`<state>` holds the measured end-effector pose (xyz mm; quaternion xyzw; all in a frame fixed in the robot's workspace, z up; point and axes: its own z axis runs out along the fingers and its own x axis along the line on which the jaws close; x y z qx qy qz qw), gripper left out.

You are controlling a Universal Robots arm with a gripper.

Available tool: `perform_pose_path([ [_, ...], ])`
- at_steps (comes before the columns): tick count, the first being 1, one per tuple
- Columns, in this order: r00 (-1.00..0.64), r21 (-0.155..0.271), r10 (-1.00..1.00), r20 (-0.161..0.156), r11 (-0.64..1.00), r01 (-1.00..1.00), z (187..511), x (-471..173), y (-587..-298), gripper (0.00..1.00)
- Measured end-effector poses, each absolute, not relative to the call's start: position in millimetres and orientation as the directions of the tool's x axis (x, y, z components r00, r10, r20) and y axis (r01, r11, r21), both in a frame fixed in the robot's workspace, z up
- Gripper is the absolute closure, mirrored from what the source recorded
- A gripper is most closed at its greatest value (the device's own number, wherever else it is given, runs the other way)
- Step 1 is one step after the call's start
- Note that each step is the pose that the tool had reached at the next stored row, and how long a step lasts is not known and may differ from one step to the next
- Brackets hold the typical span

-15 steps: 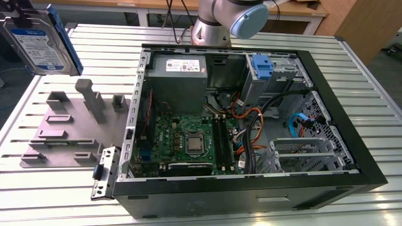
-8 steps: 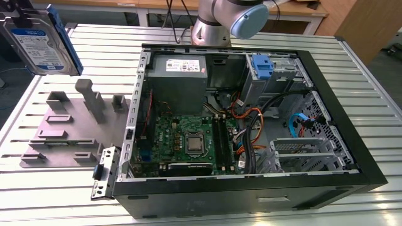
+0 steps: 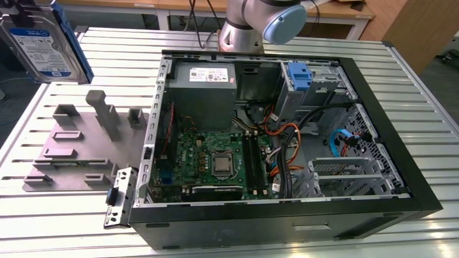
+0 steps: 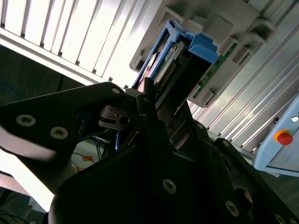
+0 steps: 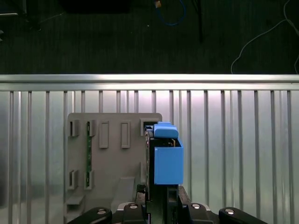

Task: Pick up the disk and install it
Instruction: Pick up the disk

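The tool point(image 5: 162, 196) is clamped on the disk point(image 3: 43, 48), held upright in the air at ten o'clock from the open computer case point(image 3: 287, 140), over the grey holder plate point(image 3: 79, 156) on the bench point(image 3: 416, 80)

The disk point(image 4: 194, 49), edged by its blue carrier frame, is seen end-on, clamped between the dark fingers point(image 4: 148, 100) of the end effector point(image 4: 166, 100), whose black, screw-studded body is seen nearest the camera. Behind the disk, a grey fixture plate point(image 4: 224, 21) with raised slots is laid on the ribbed metal surface point(image 4: 70, 32), and a green circuit strip point(image 4: 217, 65) is seated in one slot. A pale blue box point(image 4: 280, 156) bearing a red button point(image 4: 283, 137) is seen beside the surface.
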<state>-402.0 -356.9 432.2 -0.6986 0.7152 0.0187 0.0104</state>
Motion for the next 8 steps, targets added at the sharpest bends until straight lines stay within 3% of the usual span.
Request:
perform_pose_path([
  [8,-0.024,0.012,-0.999,-0.041,0.023,-1.0,443.2,-402.1,-356.9,0.65],
])
